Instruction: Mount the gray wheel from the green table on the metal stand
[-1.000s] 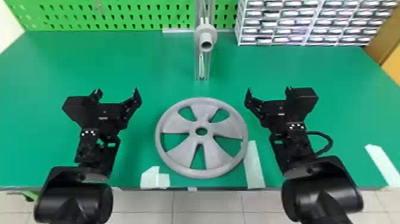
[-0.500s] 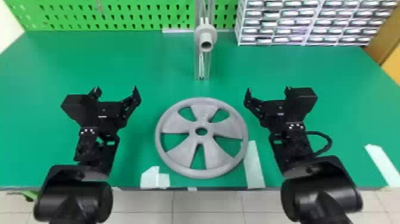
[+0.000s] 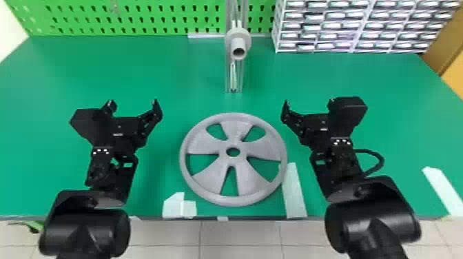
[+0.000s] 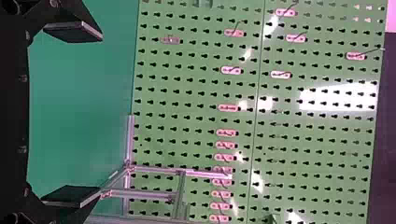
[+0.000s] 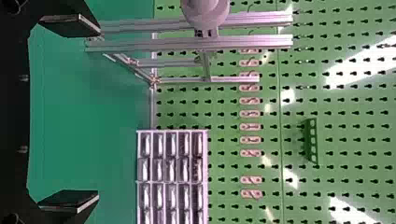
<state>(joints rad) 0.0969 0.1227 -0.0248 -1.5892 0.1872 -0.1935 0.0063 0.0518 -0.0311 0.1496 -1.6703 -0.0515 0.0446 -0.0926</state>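
Note:
In the head view my left gripper [image 3: 133, 105] stands open over the table, left of the gray wheel [image 3: 206, 144], and my right gripper [image 3: 308, 103] is open to the wheel's right; neither touches it. The wheel lies flat near the front edge. Behind it rises the metal stand [image 3: 227, 75], with a gray hub on it facing forward. In the left wrist view the left gripper [image 4: 74, 114] has its fingers wide apart with nothing between them, part of the stand [image 4: 154, 170] beyond. The right wrist view has the right gripper [image 5: 72, 112] equally spread, the stand [image 5: 243, 43] looking nearer.
The green table [image 3: 165, 75] carries pale tape strips [image 3: 294, 193] by the wheel and along its front edge. At the back are a green pegboard [image 3: 137, 17] and, right of the stand, a white rack of small drawers [image 3: 355, 27].
Slight at most: the left gripper has shifted a little to the left. The wheel, the stand and the right gripper look practically the same.

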